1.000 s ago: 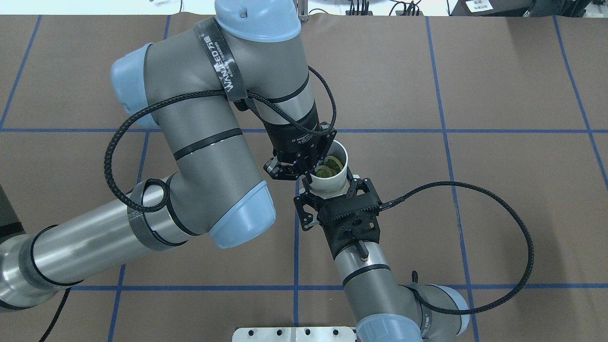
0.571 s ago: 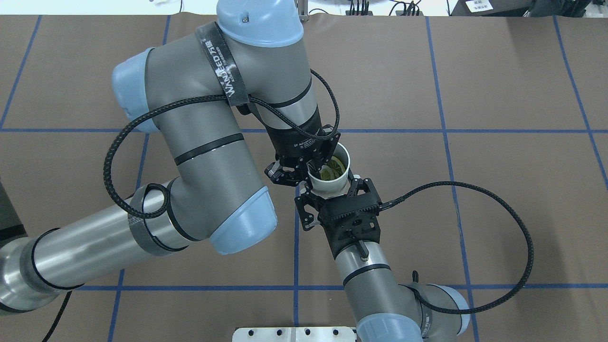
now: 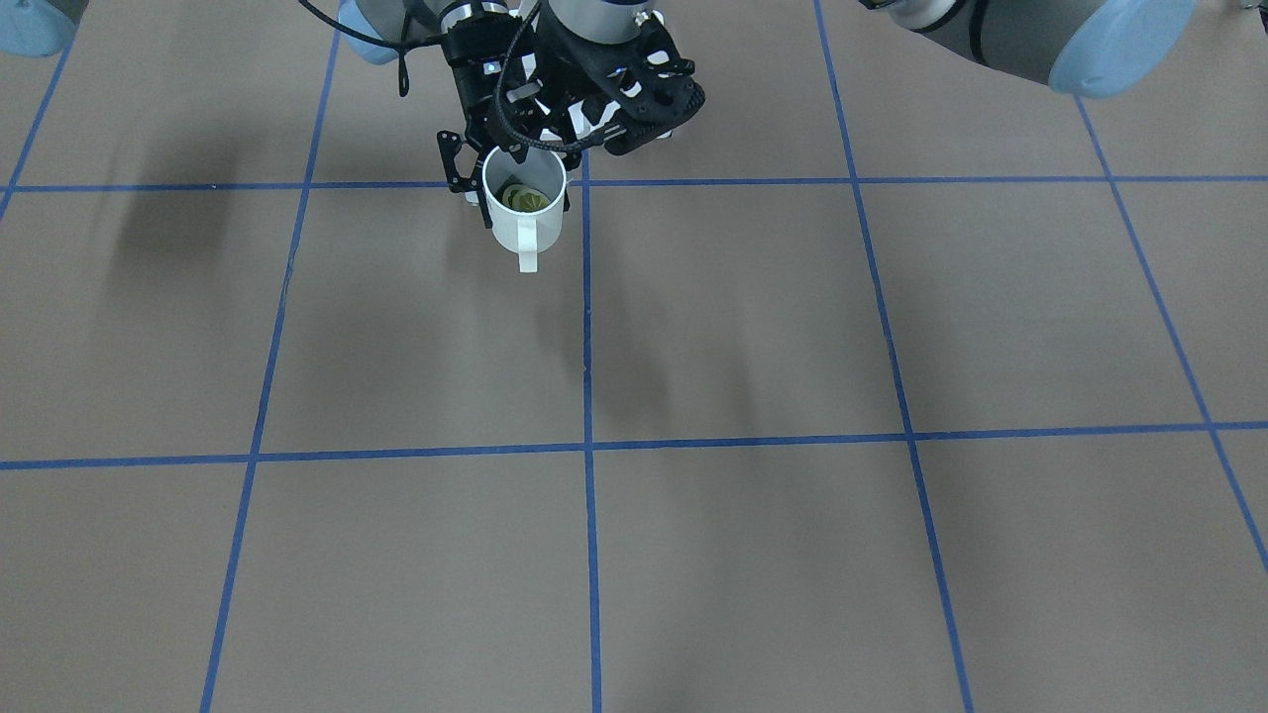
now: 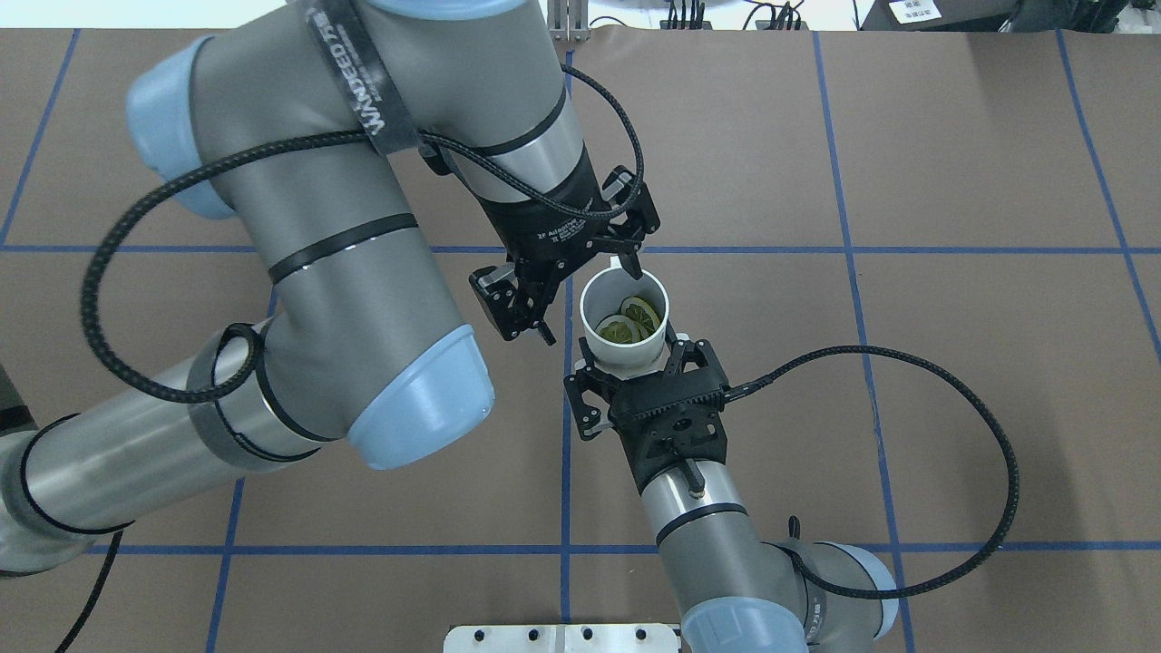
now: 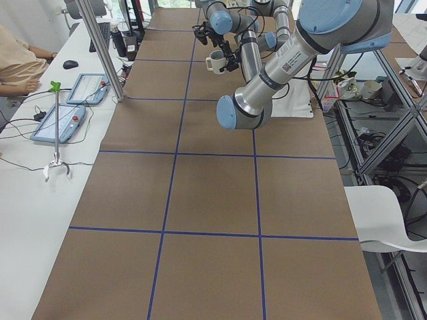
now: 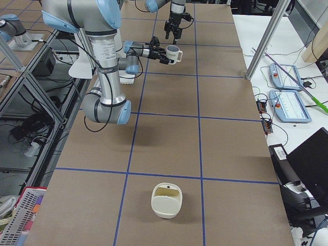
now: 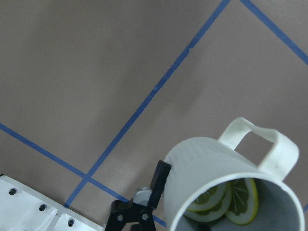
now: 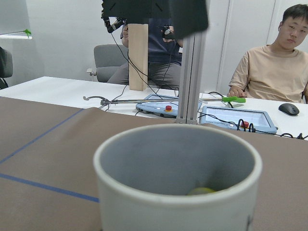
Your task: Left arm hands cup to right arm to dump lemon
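Note:
The white cup (image 4: 624, 355) hangs upright above the table, its handle (image 3: 527, 248) pointing away from the robot. Yellow-green lemon slices (image 4: 629, 320) lie inside it and also show in the left wrist view (image 7: 226, 198). My right gripper (image 4: 632, 361) is shut on the cup's lower wall from the near side, with one finger (image 7: 160, 179) showing in the left wrist view. My left gripper (image 4: 585, 297) is open, just above and to the left of the cup's rim, and touches nothing. The cup (image 8: 178, 202) fills the right wrist view.
A white tub-like container (image 6: 166, 200) stands on the brown table, far along it from the arms. A metal mounting plate (image 4: 562, 638) is at the near edge. Blue tape lines grid the table. Operators sit beyond the far edge (image 8: 269, 67).
My left gripper has let go of the cup's rim, opened and risen away upward. The right gripper keeps its hold on the cup, which has stayed in place.

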`<state>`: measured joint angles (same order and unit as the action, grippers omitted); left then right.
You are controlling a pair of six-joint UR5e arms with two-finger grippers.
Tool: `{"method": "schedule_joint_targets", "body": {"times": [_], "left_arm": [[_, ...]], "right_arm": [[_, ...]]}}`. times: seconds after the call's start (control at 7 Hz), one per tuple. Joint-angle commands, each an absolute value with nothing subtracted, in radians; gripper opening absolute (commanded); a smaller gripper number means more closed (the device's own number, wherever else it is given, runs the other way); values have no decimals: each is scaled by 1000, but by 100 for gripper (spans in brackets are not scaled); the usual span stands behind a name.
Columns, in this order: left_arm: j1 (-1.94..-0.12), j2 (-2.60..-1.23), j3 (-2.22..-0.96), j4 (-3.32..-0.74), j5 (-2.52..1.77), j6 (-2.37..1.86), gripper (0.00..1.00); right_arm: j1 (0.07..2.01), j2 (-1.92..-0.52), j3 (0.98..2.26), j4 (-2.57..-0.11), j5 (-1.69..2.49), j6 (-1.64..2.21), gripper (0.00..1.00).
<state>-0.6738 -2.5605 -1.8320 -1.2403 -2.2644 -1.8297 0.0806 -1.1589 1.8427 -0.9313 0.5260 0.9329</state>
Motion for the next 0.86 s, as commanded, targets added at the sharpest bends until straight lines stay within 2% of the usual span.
{"method": "schedule_joint_targets", "body": {"times": [0.0,0.29,0.71], "left_arm": [[-730,-2534,-1925,-1221,-2264,-1829,100],[-738,-2516,-1927,-1221,-2263,-1827,100],[-735,-2510,-1928,-1220,-2263,-1828,100]], "right_arm": [[106,-1214,1853,-899,534,943,13],[167,-1404,1856,-646,576,943,12],[390,-1763,1859,-375,814,943,11]]}}
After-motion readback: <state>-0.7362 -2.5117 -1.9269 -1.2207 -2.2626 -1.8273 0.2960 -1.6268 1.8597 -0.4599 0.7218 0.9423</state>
